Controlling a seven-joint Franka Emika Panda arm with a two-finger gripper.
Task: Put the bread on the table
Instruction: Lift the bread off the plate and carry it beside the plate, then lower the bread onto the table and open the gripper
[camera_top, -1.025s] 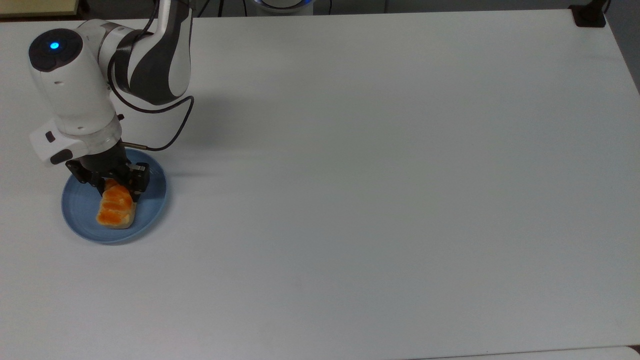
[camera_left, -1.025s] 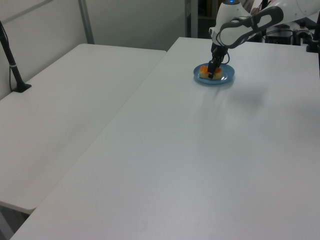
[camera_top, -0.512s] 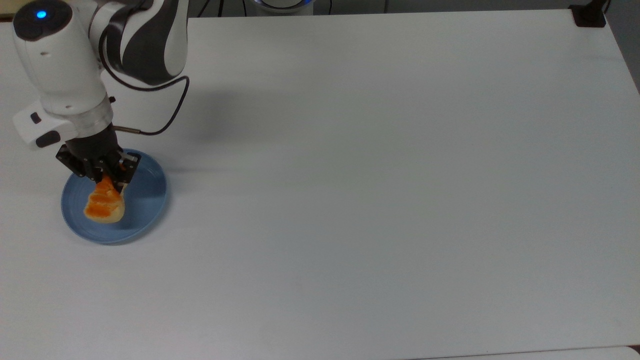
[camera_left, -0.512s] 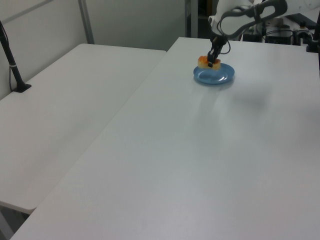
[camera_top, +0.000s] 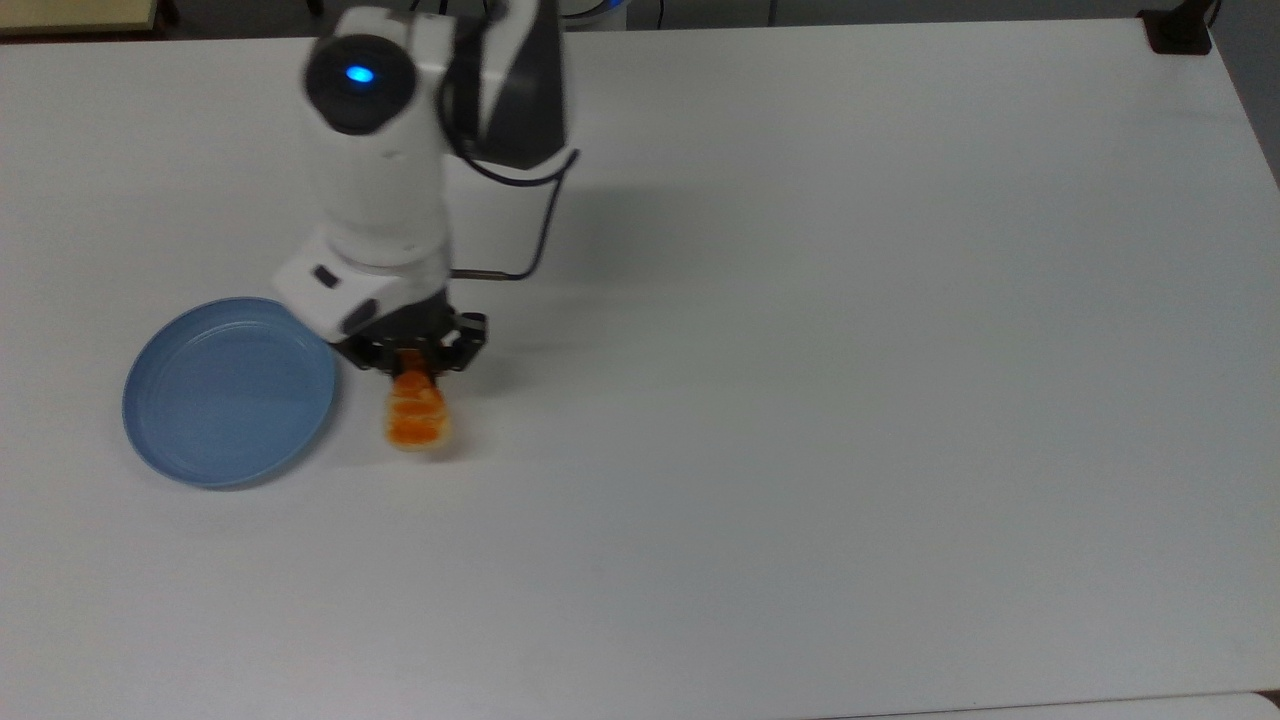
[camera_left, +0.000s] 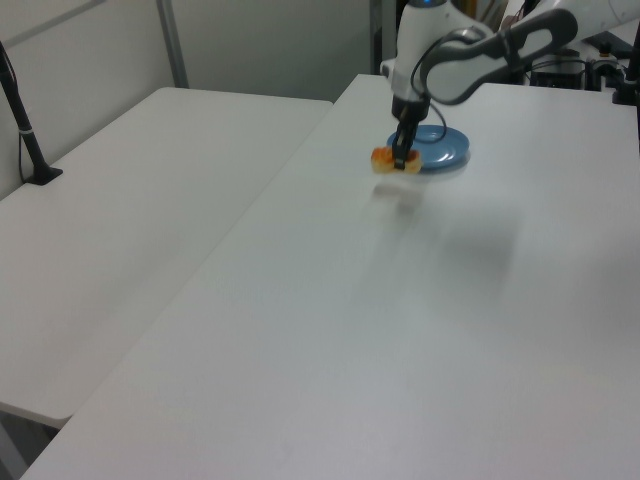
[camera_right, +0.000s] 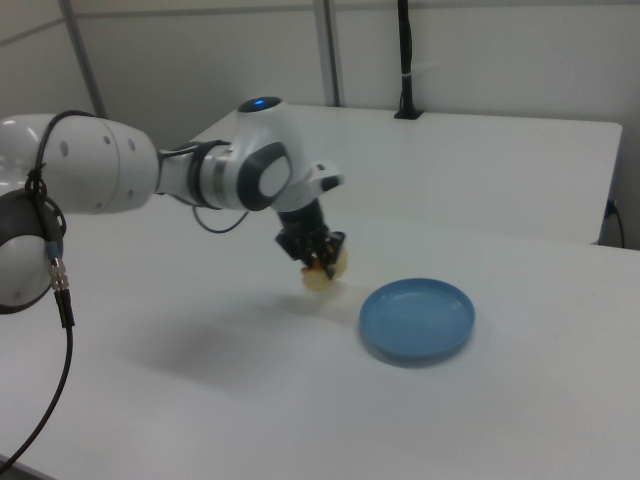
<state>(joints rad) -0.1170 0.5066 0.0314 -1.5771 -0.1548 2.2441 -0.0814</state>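
The bread (camera_top: 418, 415), a small loaf with orange-brown lumps on top, hangs in the air above the white table (camera_top: 800, 400), just off the blue plate's right rim in the top view. My gripper (camera_top: 415, 368) is shut on the bread's upper end. In the left view the bread (camera_left: 384, 159) and gripper (camera_left: 401, 160) hover in front of the plate. In the right view the bread (camera_right: 325, 272) dangles under the gripper (camera_right: 316, 256), left of the plate, clear of the tabletop.
The round blue plate (camera_top: 228, 390) lies bare at the top view's left; it also appears as the plate (camera_left: 438, 148) and the plate (camera_right: 417, 318). A black post (camera_left: 25, 125) stands on a second table at the left view's left. A black mount (camera_top: 1178, 32) sits at the top view's far right corner.
The gripper lifted the bread off the plate and carried it to the top view's right, past the plate's rim. The plate is now bare.
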